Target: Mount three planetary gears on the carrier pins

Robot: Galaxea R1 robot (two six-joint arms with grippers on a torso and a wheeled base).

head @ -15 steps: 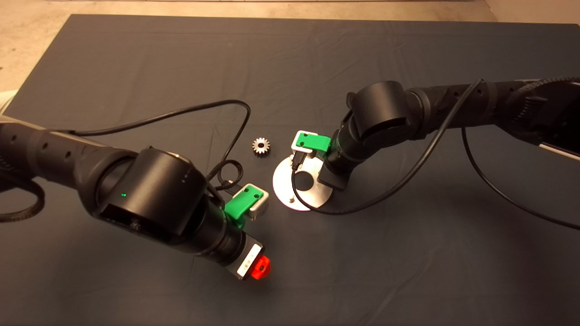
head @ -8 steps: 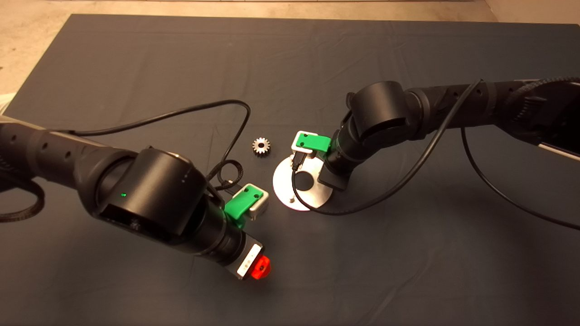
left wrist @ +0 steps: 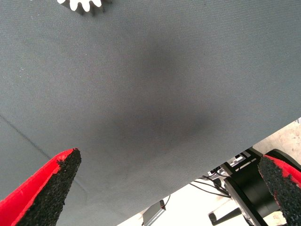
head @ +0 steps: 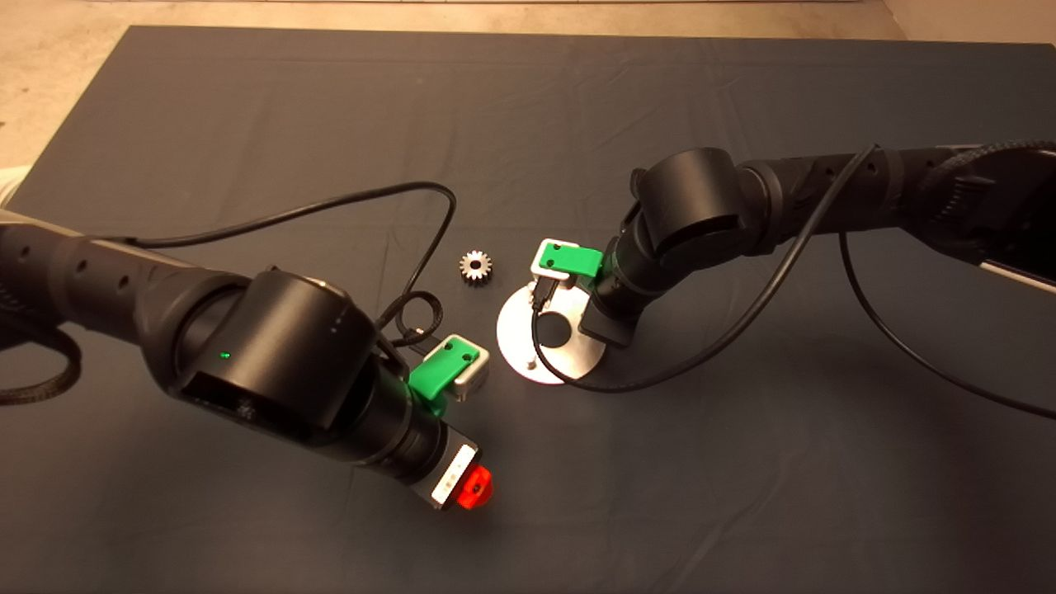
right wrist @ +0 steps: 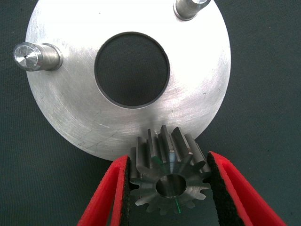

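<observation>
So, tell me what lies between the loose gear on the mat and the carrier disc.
Only bare dark mat in the head view: the loose gear sits apart from the carrier disc, nothing between them.

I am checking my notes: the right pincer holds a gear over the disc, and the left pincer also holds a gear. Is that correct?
Not quite. The right pincer does grip a gear at the disc edge, but the left wrist view shows the left pincer open and empty above the mat. A spare gear lies loose there.
</observation>
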